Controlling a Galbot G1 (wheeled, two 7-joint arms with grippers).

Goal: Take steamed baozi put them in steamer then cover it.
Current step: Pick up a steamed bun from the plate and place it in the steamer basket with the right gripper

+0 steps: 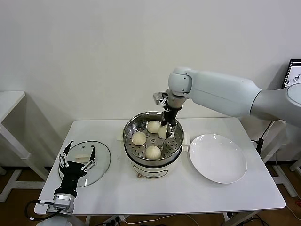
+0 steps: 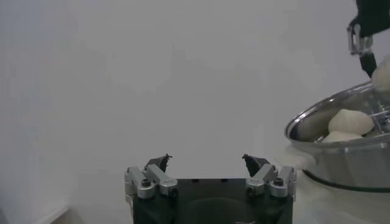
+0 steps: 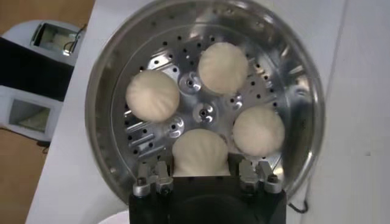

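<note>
Steamer [image 1: 153,141] on white table [image 1: 141,193]

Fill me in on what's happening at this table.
The right gripper is shut on the fourth baozi, low inside the steamer, where the three other baozi already sit. The white plate is bare. The left gripper waits open above the glass lid, which lies on the table; covering is not yet done.

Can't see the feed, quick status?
Right gripper shut on fourth baozi inside steamer. Left gripper open over glass lid. Nothing blocking.
</note>
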